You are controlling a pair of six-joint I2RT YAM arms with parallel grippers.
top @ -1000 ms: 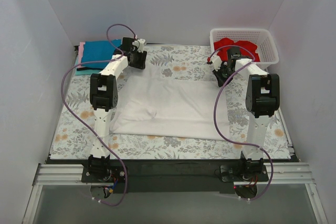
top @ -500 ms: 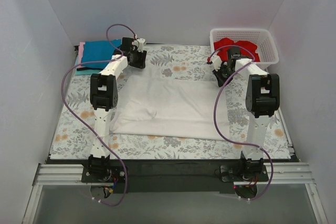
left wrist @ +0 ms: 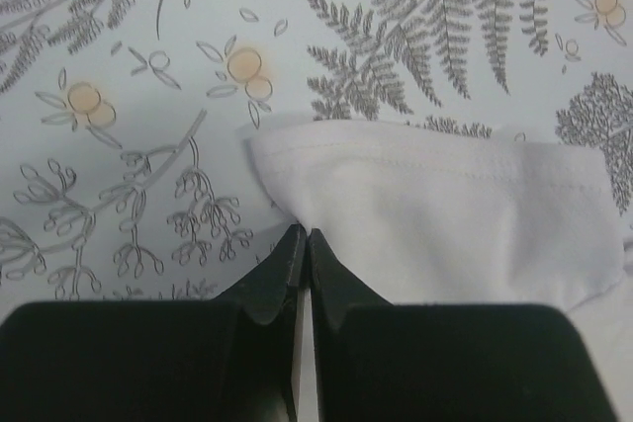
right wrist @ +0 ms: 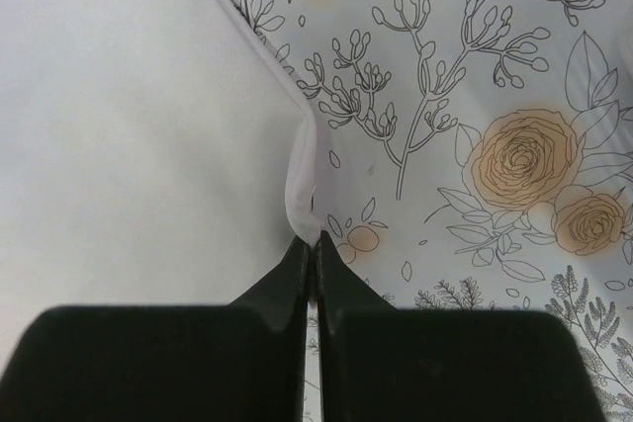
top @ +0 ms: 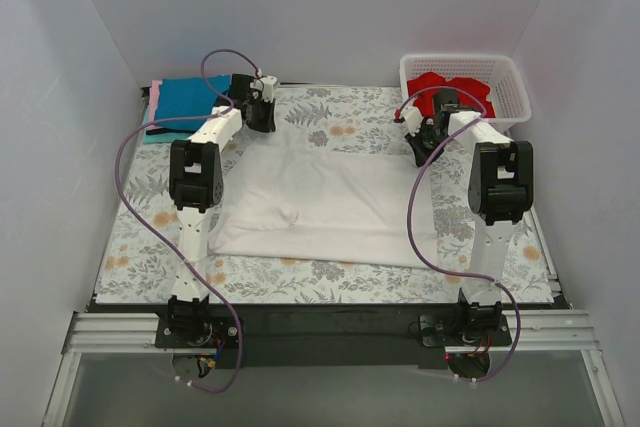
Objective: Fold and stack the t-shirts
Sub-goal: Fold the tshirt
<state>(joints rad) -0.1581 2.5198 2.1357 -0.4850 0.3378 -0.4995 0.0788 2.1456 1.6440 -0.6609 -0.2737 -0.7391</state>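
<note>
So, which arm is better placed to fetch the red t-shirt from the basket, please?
Right: the right pincer, though shut on the white cloth t-shirt, is beside the white plastic lattice basket holding the red cloth t-shirt; the left pincer is farther.

Floral table cloth (top: 150, 237), white t-shirt (top: 330, 197), red t-shirt (top: 475, 102), blue t-shirt (top: 185, 99).

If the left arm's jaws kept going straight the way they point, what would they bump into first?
The white t-shirt: the left gripper has its jaws shut at that shirt's corner, seemingly pinching it. Beyond lies the floral table cloth.
</note>
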